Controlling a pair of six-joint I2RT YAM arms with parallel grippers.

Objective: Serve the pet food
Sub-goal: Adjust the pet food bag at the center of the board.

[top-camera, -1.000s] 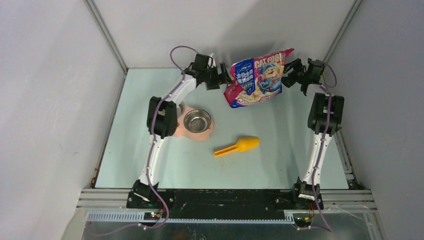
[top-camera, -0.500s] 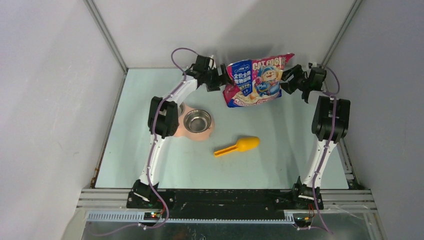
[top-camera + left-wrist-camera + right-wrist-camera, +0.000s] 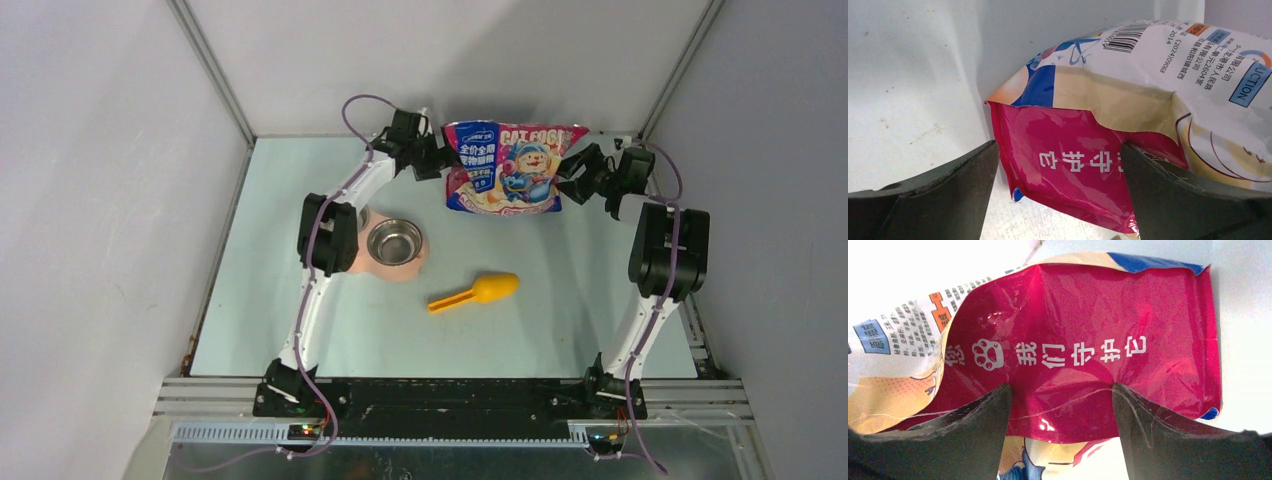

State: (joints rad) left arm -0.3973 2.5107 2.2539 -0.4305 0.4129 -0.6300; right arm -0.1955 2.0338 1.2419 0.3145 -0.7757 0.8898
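Bag (image 3: pixel 505 168) upright at far end of table (image 3: pixel 560 300), between both arms. Left gripper (image 3: pixel 447 160) spread wide, bag's red bottom corner between its fingers; contact unclear. Right gripper (image 3: pixel 568 170), jaws fairly wide, clamps bag's red side.

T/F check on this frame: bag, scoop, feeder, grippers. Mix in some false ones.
1. The cat food bag is between the left gripper and the right gripper. True.
2. The orange scoop sits in the steel bowl. False: it lies on the table, apart from the pink feeder.
3. The left gripper is shut. False: its jaws stand wide open, the bag's red corner between them.
4. The bag's printed front faces the top camera, lettering right way up. True.
5. Kibble fills the steel bowl. False: it shows bare steel.
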